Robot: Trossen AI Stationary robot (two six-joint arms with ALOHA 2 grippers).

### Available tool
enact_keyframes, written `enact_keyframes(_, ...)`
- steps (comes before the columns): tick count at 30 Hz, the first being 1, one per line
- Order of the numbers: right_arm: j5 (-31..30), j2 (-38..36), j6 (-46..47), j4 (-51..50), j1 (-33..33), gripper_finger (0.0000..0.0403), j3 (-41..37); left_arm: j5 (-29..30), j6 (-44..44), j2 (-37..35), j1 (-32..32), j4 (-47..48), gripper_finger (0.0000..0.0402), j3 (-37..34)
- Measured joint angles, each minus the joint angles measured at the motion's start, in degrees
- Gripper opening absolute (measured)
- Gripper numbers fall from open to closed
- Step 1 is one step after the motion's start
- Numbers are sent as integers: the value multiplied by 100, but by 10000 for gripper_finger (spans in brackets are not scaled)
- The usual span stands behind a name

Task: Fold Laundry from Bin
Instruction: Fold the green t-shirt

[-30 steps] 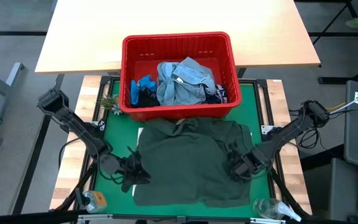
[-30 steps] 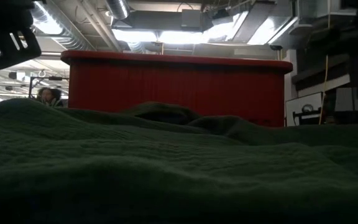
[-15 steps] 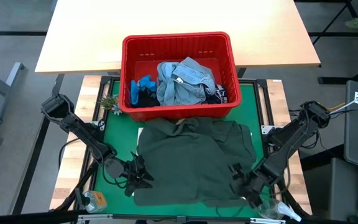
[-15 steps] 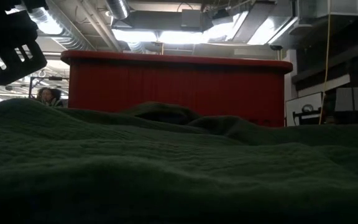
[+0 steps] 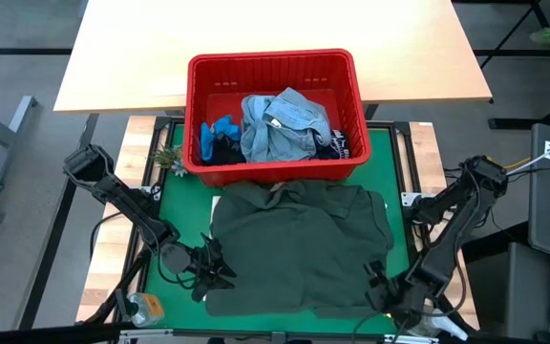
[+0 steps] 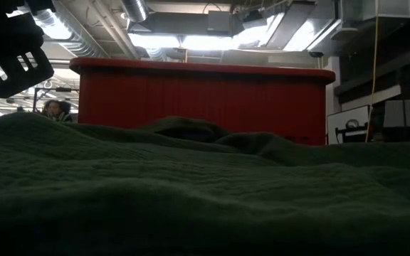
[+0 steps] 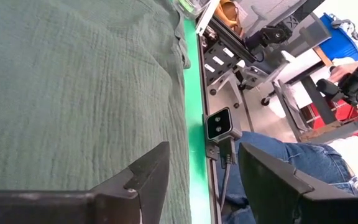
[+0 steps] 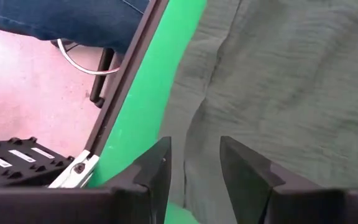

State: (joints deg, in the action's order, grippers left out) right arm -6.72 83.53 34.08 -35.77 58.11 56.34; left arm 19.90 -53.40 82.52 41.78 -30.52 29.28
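My left claw point(image 5: 220, 274) sits released just beside the dark green garment's point(image 5: 299, 248) near-left edge; right claw point(image 5: 378, 291), released too, over its near-right corner, ready to fold it flat on the green surface point(image 5: 176, 234); other laundry point(image 5: 280, 124) waits beyond in the red bin point(image 5: 194, 96).

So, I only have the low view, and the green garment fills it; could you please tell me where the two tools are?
Observer: The left tool is at the near-left corner of the green garment, open and empty.
Operator: Thank you. And the right one?
Observer: The right tool is at the garment's near-right corner, also open and holding nothing.
Operator: What is inside the bin, please?
Observer: The bin holds a denim shirt, with a bright blue piece and a dark piece on either side of it.
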Motion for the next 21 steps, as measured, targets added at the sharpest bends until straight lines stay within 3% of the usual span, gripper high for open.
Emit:
enact_keyframes(9, -229, 4, -848, -241, -216, 138, 0, 2, 4, 0, 0, 5, 183, 0)
enact_keyframes(21, -29, 55, -3218, -1549, -854, 138, -2, 37, 6, 0, 0, 179, 183, 0)
